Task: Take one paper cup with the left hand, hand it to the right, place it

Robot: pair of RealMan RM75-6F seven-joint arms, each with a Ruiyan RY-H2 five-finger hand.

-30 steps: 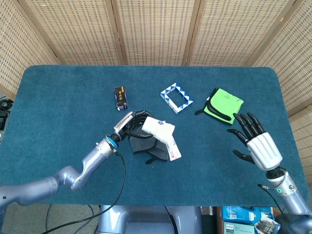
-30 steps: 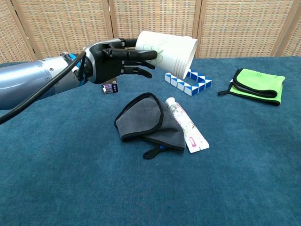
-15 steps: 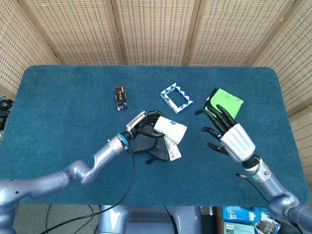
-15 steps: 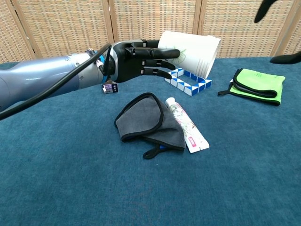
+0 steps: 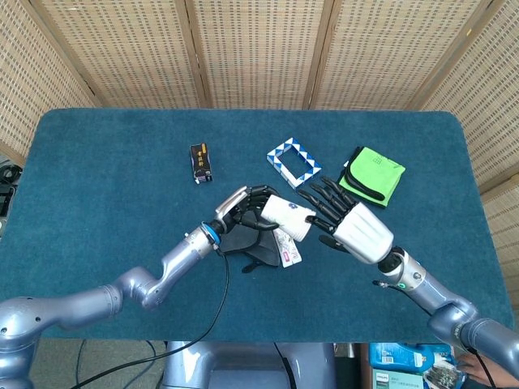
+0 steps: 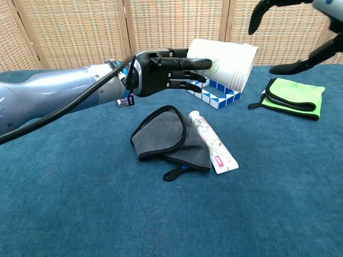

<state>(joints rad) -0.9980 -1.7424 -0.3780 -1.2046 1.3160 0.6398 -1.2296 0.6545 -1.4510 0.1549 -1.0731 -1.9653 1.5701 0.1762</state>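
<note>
Since a second ago: right hand (image 5: 345, 220) swung in from the worktop's right edge to just beside the paper cup (image 5: 289, 215), left hand (image 5: 243, 209) carried further right with the cup. Largest to smallest from there. Blue-felted worktop (image 5: 105, 178) under everything. Left hand wrapped round the cup's narrow base end, cup lying sideways in the air above the grey cloth pouch (image 6: 163, 138), wide mouth turned toward the right hand. Right hand spread wide and holding nothing, fingers (image 5: 318, 199) reaching along the cup's mouth end; contact or a sliver of gap, cannot tell from either view. Chief risk, by judgement: a mistimed swap, left hand letting go before the right has closed, and the cup dropped onto the pouch and the toothpaste tube (image 6: 211, 143) below, likely rolling off. Second risk: right fingers closing on the thin open rim instead of the wall, crushing or ovalling the paper. Third: right fingers pushing the cup deeper into the left palm, or clashing with the left fingers. Lesser hazards on the set-down: green folded cloth (image 5: 373, 173) and blue-and-white snake puzzle (image 5: 293, 162) near the right hand's path, easily clipped. Small dark box (image 5: 200, 162) well apart, no likely trouble.
</note>
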